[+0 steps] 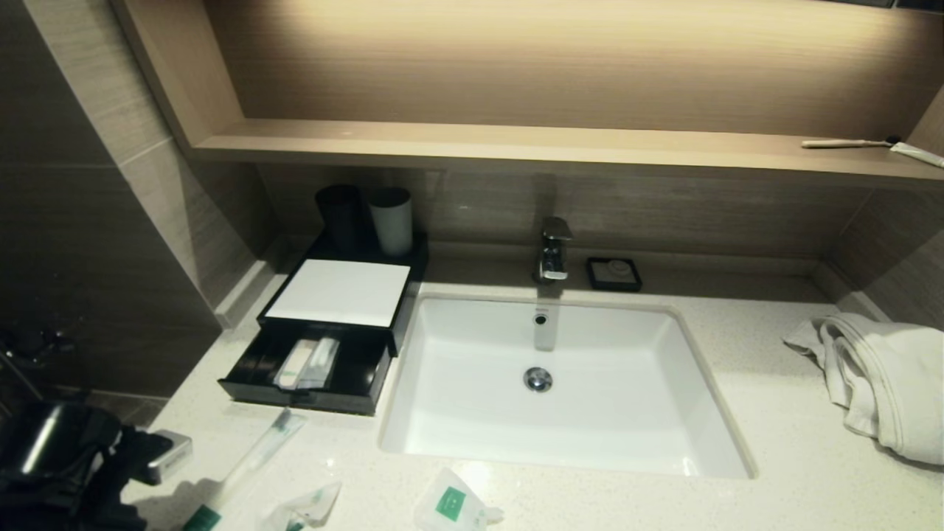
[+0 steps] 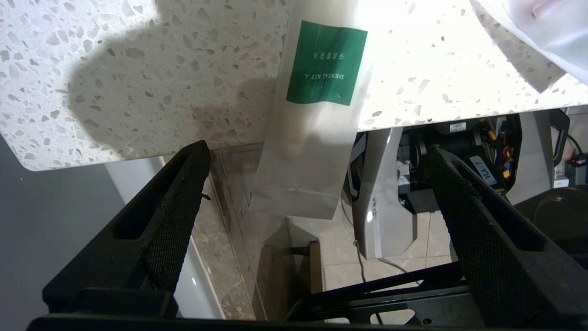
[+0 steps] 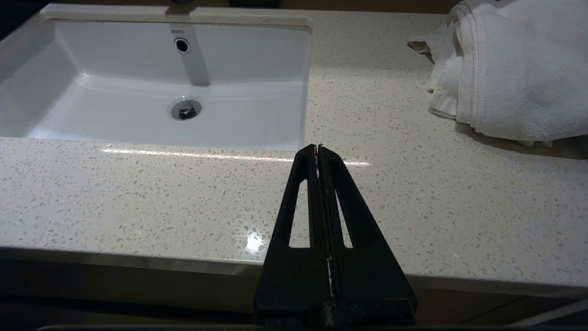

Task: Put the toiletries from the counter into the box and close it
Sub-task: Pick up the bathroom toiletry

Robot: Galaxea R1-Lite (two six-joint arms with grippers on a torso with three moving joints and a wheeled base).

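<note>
Dental kit (image 2: 317, 115) | overhangs counter edge (image 2: 92, 158) | lengthwise between parted left pincer (image 2: 317, 184)

Dental kit packet (image 1: 243, 472) cut by lower edge

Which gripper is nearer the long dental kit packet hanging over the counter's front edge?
Left. The left gripper is open, its fingers either side of the dental kit packet. The right gripper is shut, over bare counter in front of the sink, near the towel.

Black box (image 1: 324, 324): drawer pulled open, two packets (image 1: 306, 363) lying inside. Dental kit sachet (image 1: 247, 466), green label, overhangs the counter's front edge; two more sachets (image 1: 306, 509) (image 1: 451, 505) lie nearby.
</note>
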